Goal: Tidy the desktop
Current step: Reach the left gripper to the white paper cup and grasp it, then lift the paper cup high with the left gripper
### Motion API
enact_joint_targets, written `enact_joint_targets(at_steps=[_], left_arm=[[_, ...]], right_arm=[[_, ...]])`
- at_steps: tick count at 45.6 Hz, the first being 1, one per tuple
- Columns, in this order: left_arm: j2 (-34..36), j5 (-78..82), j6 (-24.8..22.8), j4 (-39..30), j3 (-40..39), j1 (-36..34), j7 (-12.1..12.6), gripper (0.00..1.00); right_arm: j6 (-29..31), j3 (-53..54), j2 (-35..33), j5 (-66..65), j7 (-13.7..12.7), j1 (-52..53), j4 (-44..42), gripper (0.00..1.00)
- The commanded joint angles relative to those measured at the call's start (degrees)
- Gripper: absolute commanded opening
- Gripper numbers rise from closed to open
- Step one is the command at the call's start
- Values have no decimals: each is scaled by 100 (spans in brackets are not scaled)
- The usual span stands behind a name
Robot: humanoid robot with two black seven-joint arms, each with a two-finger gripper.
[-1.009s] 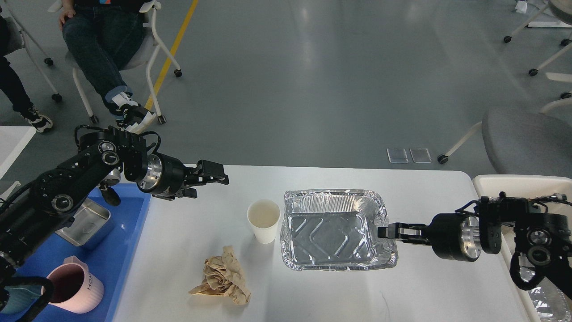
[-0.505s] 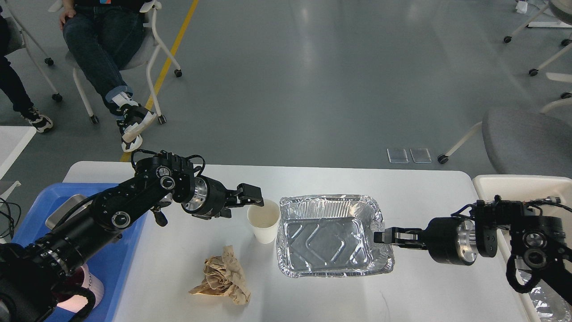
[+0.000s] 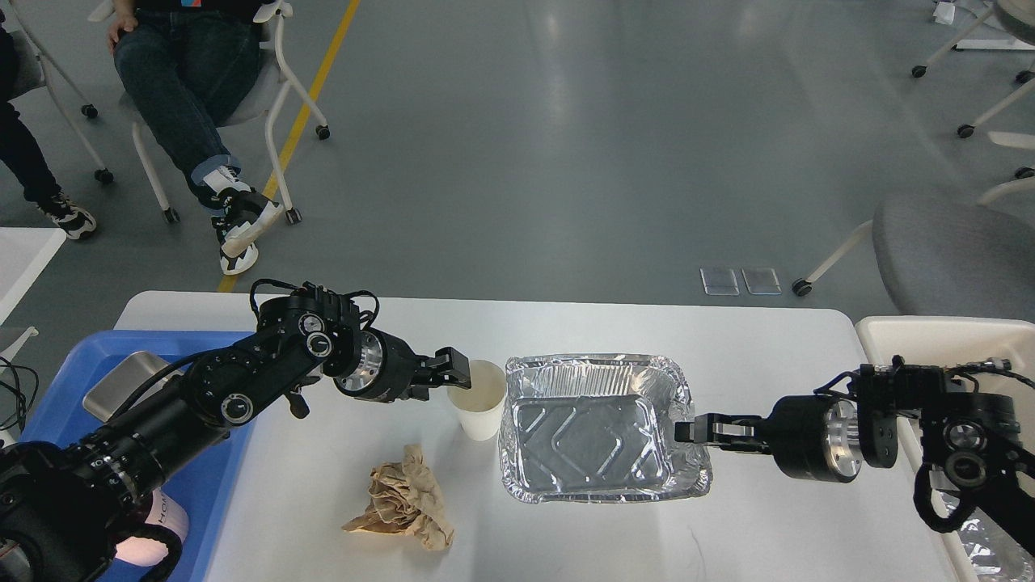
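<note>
The white desktop (image 3: 768,347) carries a white paper cup (image 3: 479,398) and a crumpled brown paper wad (image 3: 404,501); an empty foil tray (image 3: 598,428) is held above the desktop. My left gripper (image 3: 454,370) reaches in from the left, and its dark fingertips are at the cup's left rim. Whether they are clamped on the rim does not show. From the right, my right gripper (image 3: 689,429) is shut on the foil tray's right rim. The cup stands upright, just left of the tray.
A blue tray (image 3: 57,372) at the left edge holds a steel container (image 3: 113,388) and a pink mug (image 3: 158,521), partly behind my left arm. A cream bin (image 3: 930,331) borders the desktop's right end. A seated person (image 3: 186,73) and a grey chair (image 3: 954,259) lie beyond.
My left arm moved right and down to the cup's rim. The right gripper and the foil tray shifted slightly left and nearer together.
</note>
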Motion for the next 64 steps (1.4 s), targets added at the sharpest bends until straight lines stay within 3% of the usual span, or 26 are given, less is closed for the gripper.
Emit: enact_joint_targets(at_steps=[1, 5, 7, 10, 18, 28, 36, 47, 59, 64], left_arm=[[-126, 27, 2, 117, 2, 15, -6, 58], [-179, 27, 2, 161, 2, 15, -15, 53], [-249, 44, 46, 213, 2, 15, -59, 39], [-320, 79, 195, 345, 2, -11, -77, 37], [-320, 97, 222, 354, 2, -29, 73, 0], [-179, 71, 196, 337, 73, -178, 161, 0], [444, -78, 117, 223, -86, -371, 46, 0], [1113, -1141, -226, -32, -613, -1030, 90, 0], [1043, -1749, -824, -41, -613, -1822, 152, 0], [621, -1749, -885, -41, -534, -2050, 196, 0]], right_arm=[[-4, 9, -9, 0, 0, -48, 7, 0], [-4, 9, -9, 0, 0, -74, 16, 0], [-4, 9, 0, 0, 0, -83, 16, 0], [-4, 9, 0, 0, 0, -83, 16, 0], [-13, 9, 9, 0, 0, -92, 16, 0], [-13, 0, 26, -9, 0, -92, 16, 0], [-5, -17, 105, -9, -9, -92, -2, 0], [4, -70, 158, -44, -26, -48, -55, 0], [13, -79, 615, -35, -246, 57, -265, 0], [13, -228, 782, -44, -308, 154, -283, 0]])
